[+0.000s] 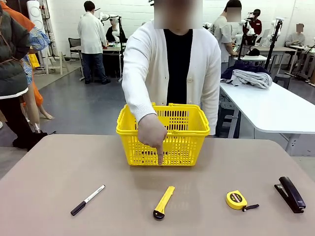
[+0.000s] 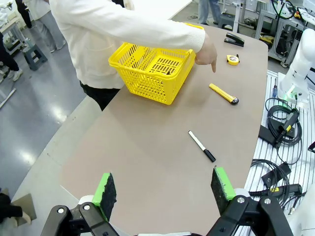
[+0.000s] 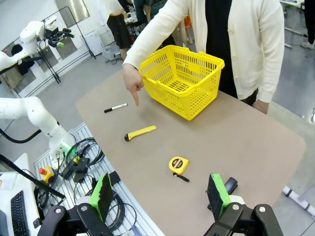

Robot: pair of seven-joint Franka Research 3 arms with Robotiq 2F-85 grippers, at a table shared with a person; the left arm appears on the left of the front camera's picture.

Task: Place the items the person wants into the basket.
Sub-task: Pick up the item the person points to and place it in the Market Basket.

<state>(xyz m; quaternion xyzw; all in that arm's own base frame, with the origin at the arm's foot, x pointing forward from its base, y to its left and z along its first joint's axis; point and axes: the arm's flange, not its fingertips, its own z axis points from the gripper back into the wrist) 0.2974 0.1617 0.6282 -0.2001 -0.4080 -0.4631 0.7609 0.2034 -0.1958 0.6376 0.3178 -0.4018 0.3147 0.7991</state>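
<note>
With the left tool and right tool spread empty, the utility knife near the person's pointing hand looked light, stiff, best pinched mid-handle.

table: taupe matte top, rounded corners, five items directly on it, all apart from one another
- basket, bright yellow lattice plastic, upright at the far middle edge
- marker, white barrel, black cap, near left, lying slantwise
- utility knife, yellow, near middle, black tip toward the near edge
- tape measure, round, yellow, right of the knife, black strap trailing right
- stapler, black, far right
</note>
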